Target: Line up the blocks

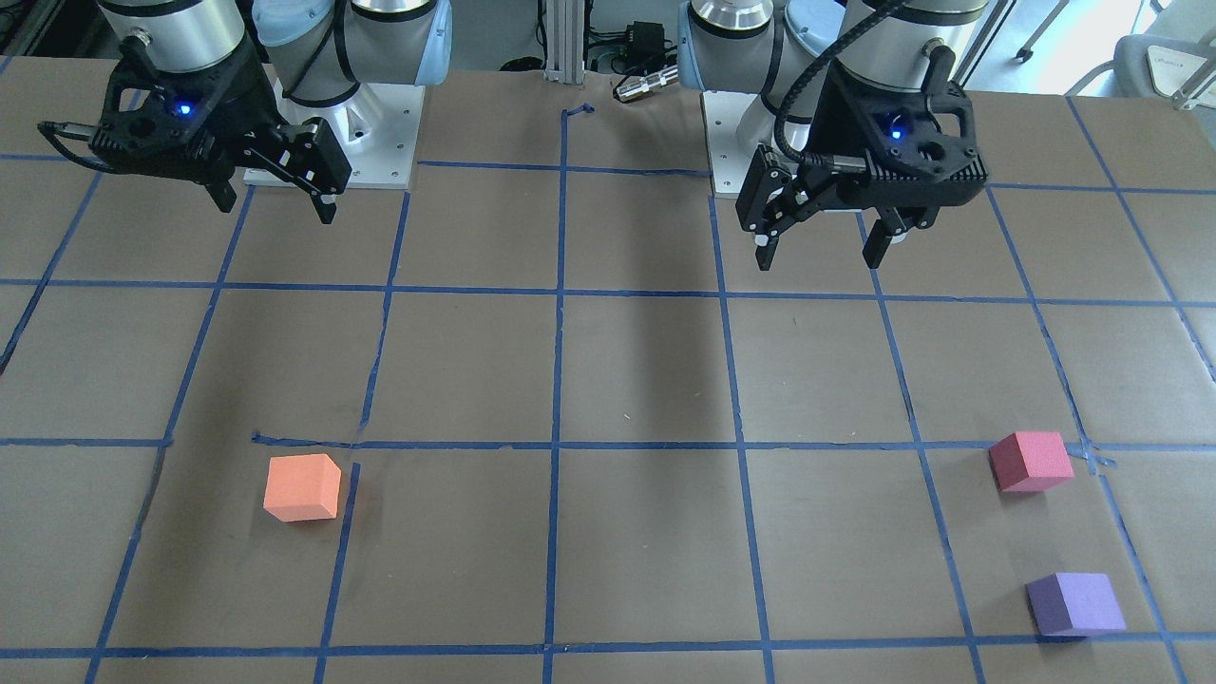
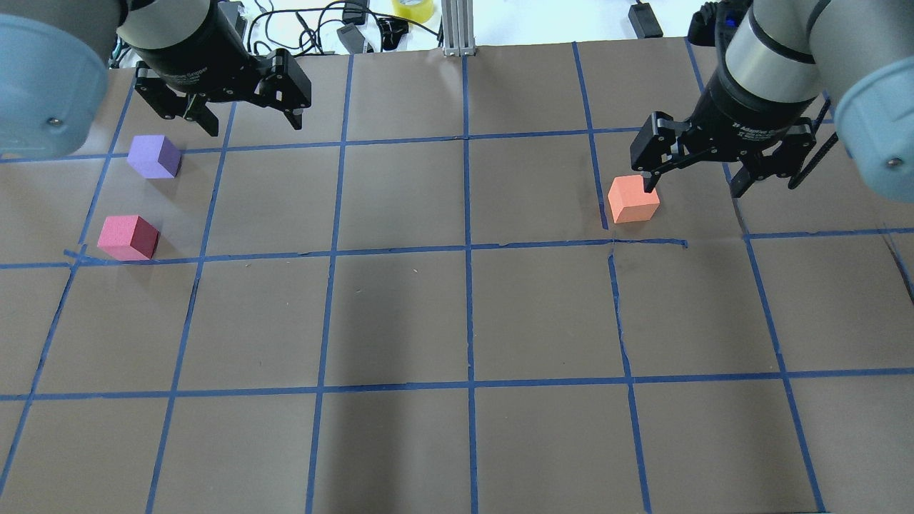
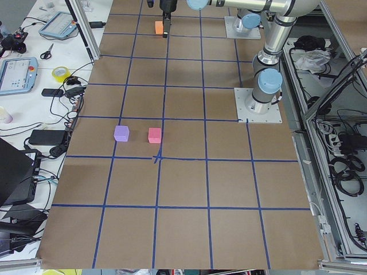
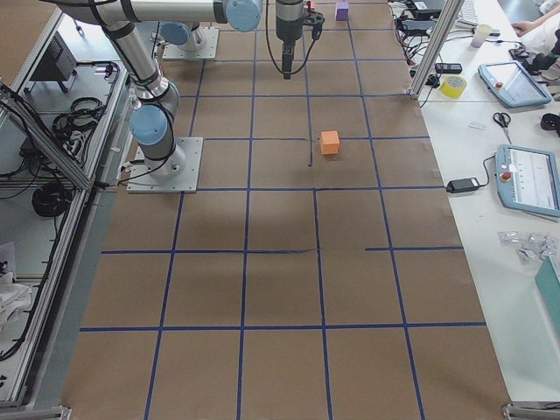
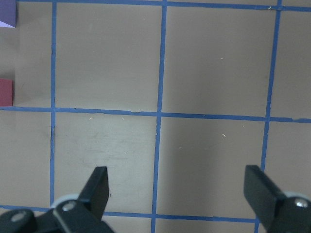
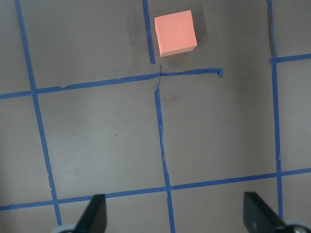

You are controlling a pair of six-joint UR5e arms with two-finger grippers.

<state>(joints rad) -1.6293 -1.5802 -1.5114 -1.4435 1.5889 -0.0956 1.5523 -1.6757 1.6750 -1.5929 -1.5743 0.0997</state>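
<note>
Looking over the brown worktop (image 2: 400,321), I see it crossed by a blue tape grid (image 2: 468,285), with both arms reaching in from the robot's side. The left arm (image 2: 178,36) carries its left end effector (image 2: 253,125) raised off the surface, fingers spread wide and holding nothing; its wrist camera shows bare paper between the two finger pads. The right arm (image 2: 771,57) holds the right end effector (image 2: 694,187) likewise aloft, released and empty. The orange block (image 2: 633,200) sits alone on the robot's right half, just beside a loose end of tape. From overhead one right finger overlaps it, yet the front and wrist cameras show it lying forward of that end effector and clear of it. On the robot's left half, the pinkish-red block (image 2: 128,237) rests beside a tape crossing. The purple block (image 2: 153,155) lies near it, apart, one step farther from the robot's base. Both are well apart from the orange one.
</note>
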